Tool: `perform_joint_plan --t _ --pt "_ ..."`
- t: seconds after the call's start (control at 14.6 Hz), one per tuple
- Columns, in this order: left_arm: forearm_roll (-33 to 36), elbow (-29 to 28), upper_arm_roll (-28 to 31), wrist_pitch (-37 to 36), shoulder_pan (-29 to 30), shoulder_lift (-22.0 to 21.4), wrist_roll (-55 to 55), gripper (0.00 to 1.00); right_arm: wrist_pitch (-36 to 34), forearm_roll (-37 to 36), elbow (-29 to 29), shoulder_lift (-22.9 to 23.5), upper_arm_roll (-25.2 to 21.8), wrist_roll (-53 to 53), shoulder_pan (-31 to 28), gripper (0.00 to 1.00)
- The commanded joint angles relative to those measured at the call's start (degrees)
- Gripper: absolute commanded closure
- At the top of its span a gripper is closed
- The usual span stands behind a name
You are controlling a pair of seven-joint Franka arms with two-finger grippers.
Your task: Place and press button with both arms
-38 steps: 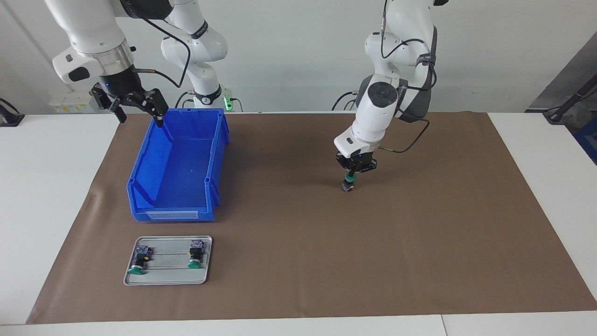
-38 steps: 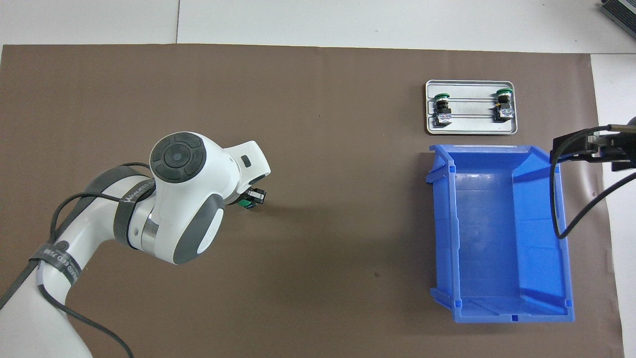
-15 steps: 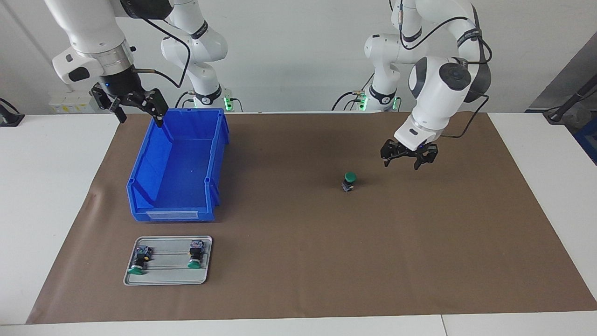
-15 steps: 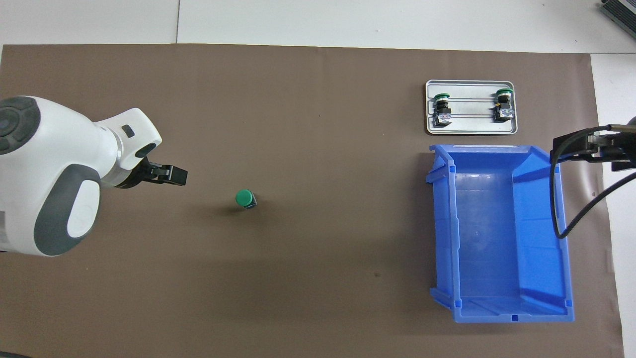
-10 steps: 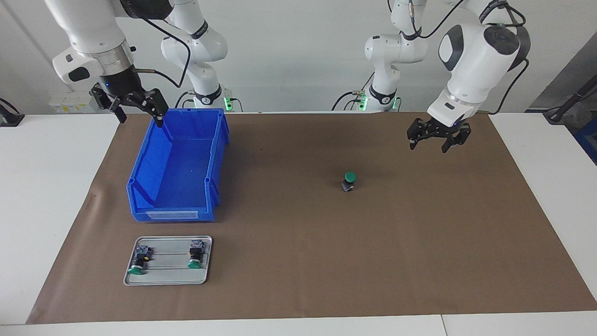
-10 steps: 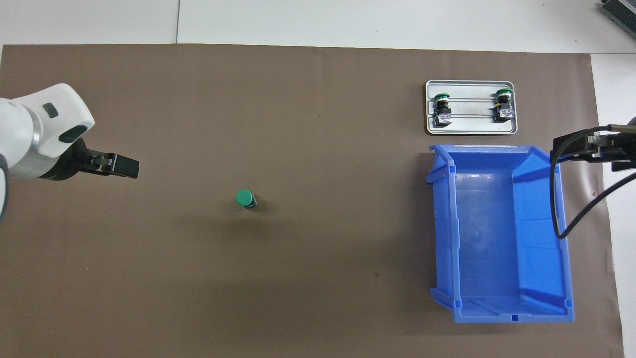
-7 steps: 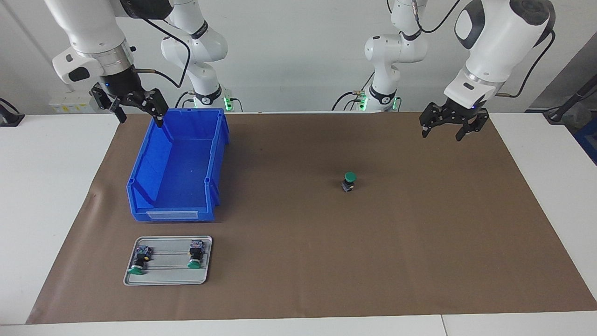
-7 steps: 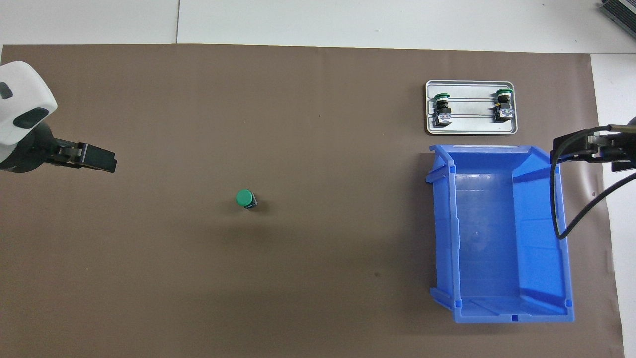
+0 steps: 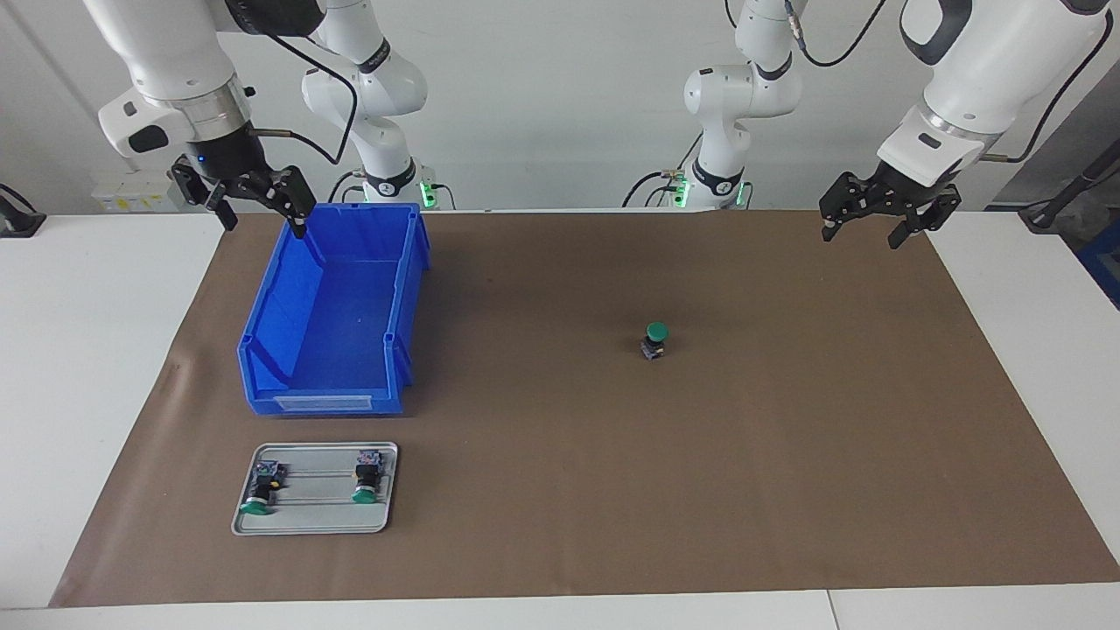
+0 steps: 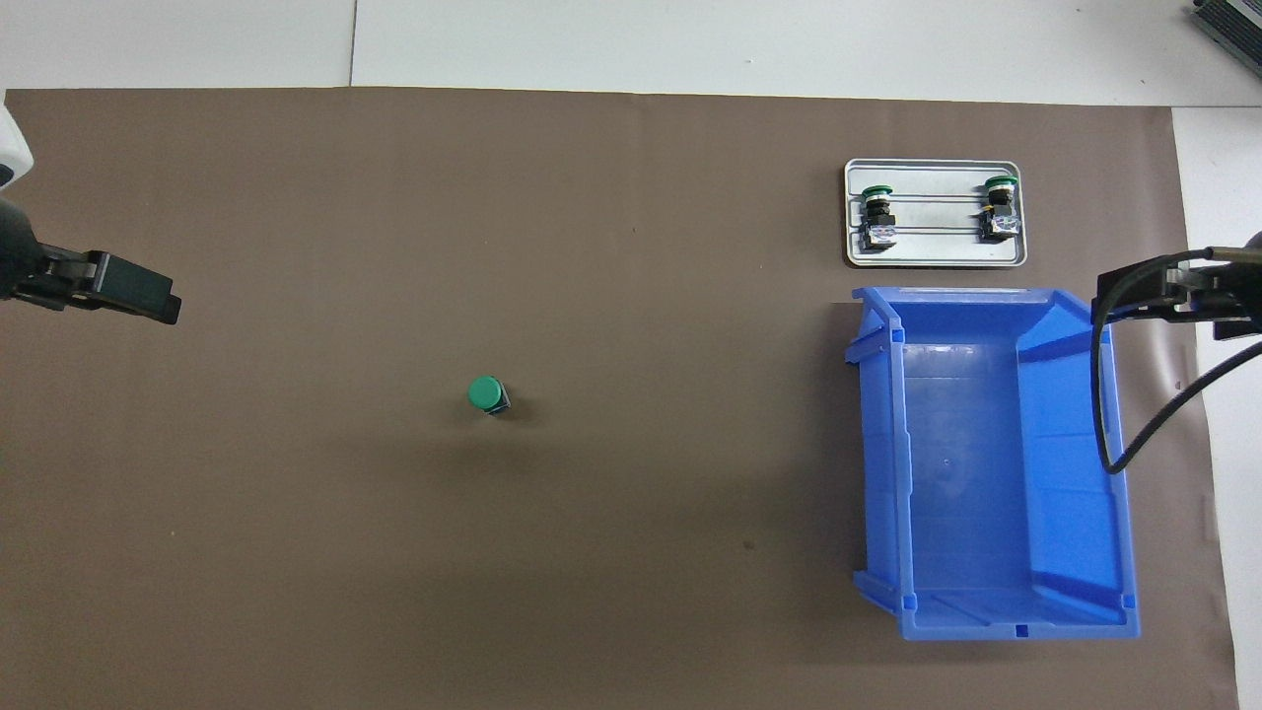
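Facing view, from one side to the other: the right hand (image 9: 258,206) hangs in the air over the end of the blue bin (image 9: 337,315) farthest from the robots. Its fingers are spread wide and it holds nothing. A small gray tray (image 9: 315,523) with two spare buttons (image 9: 259,488) lies on the brown mat (image 9: 560,490), farther from the robots than the bin. Near the middle of the surface (image 9: 87,394), the button (image 9: 654,339) stands upright on the mat, green cap up, with nothing touching it. The left hand (image 9: 869,222) hangs high over the mat's edge at its own end, spread wide and empty, well apart from the button.
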Motion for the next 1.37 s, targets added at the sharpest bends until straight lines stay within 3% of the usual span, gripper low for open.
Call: perform_joint_plan --t 0.0,0.21,1.3 --pt "1.0 -5.3 -0.4 2.3 0.6 -3.3 1.5 0.0 0.7 1.5 -1.6 -1.4 0.2 0.6 -0.3 0.0" --pt "1.1 -8.3 -0.4 2.6 0.7 -5.9 1.6 0.0 0.7 1.5 -1.6 -1.4 0.2 0.6 -0.3 0.0" --pt "2.8 -7.8 -0.5 3.2 0.8 -5.6 0.5 0.0 0.7 1.5 -1.6 -1.4 0.2 0.5 -0.3 0.0"
